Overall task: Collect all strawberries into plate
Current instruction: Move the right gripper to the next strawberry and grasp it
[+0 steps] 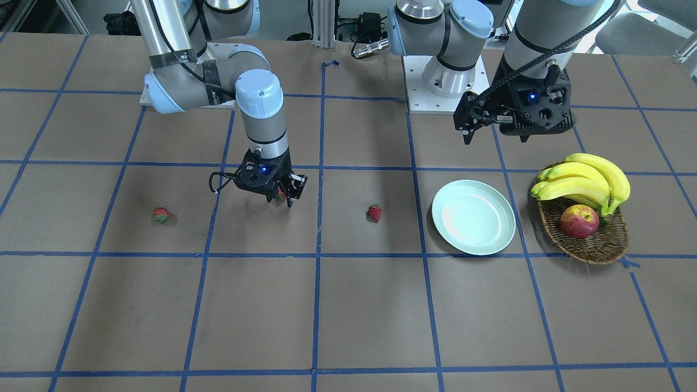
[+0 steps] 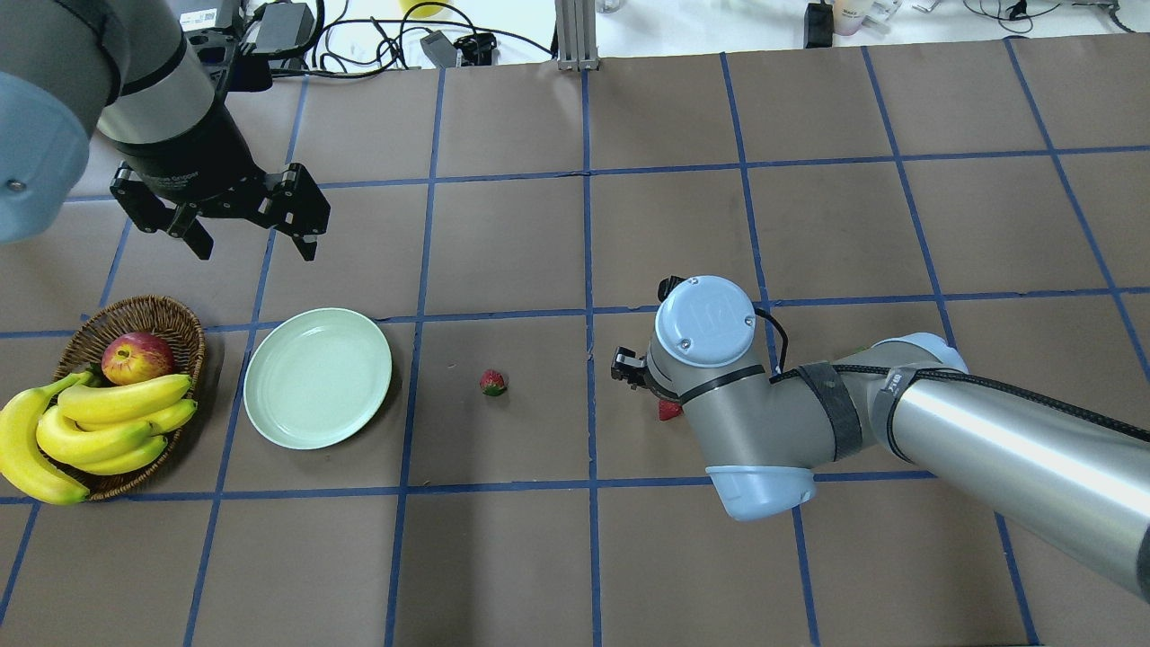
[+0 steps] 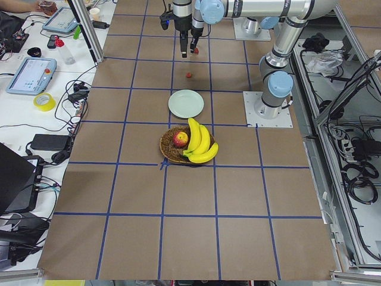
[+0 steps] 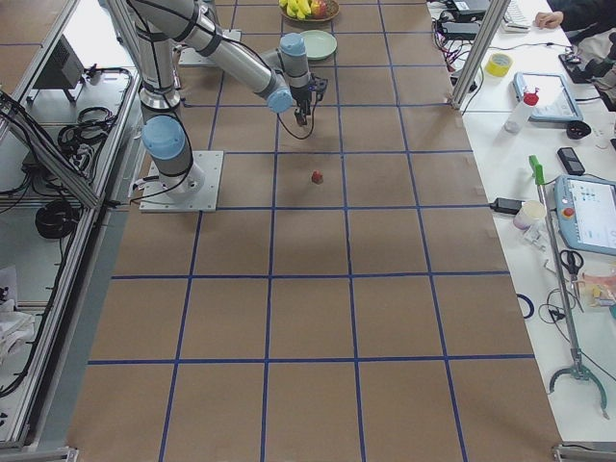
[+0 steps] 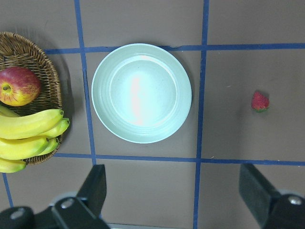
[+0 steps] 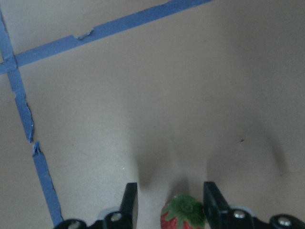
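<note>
The pale green plate (image 1: 473, 216) lies empty beside the basket; it also shows in the overhead view (image 2: 317, 377) and the left wrist view (image 5: 141, 93). One strawberry (image 1: 374, 212) lies on the table near the plate (image 2: 492, 382) (image 5: 260, 101). A second strawberry (image 1: 160, 214) lies far from the plate. My right gripper (image 1: 279, 198) is closing on a third strawberry (image 6: 183, 214), still on the table. My left gripper (image 2: 256, 244) hangs open and empty, high above the plate's far side.
A brown wicker basket (image 1: 593, 242) with bananas (image 1: 585, 179) and a red-yellow apple (image 1: 579, 221) stands right beside the plate. Blue tape lines grid the brown table. Cables and gear lie along the table's far edge in the overhead view.
</note>
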